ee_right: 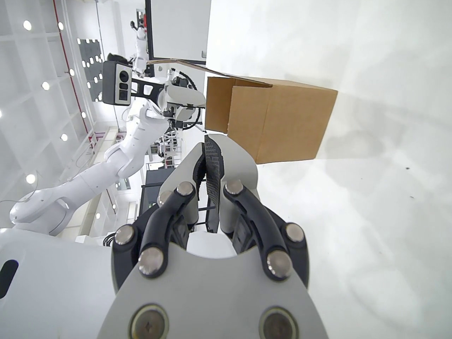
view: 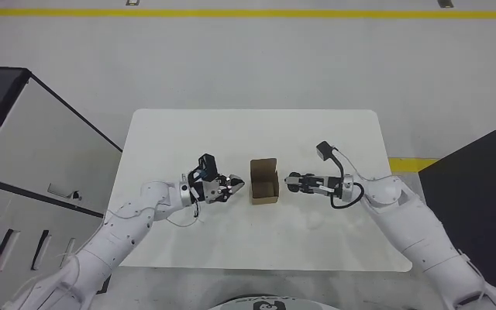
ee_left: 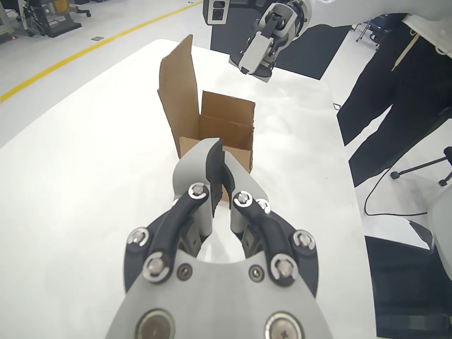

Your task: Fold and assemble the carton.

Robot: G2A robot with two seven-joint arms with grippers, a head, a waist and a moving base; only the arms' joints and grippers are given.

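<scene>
Left pincer (ee_left: 217, 149): clenched, pads pressed together, nothing between them. It lies low, just beside the carton's (view: 264, 186) left wall, tips aimed at that wall. From above, a thin strip of table (view: 325, 139) shows between tips and cardboard. Not touching, as far as I can tell.

Carton: upright on the white table, between my two pincers. Brown, plain, mouth open to the top. Seen from my left wrist, the inside is bare cardboard. One tall flap (ee_left: 178, 79) stands straight up from the wall farthest from me, well above the rim. A shorter flap stands on the right wall. The left wall has one too; the near wall ends at a plain rim.

Right pincer (ee_right: 212, 142): clenched too, fingers closed on each other, gripping nothing. It sits near the carton's right wall, tips pointing at it, about level with the upper half. From my right wrist, the tips overlap the carton's edge. Whether they touch it, cannot tell.
</scene>
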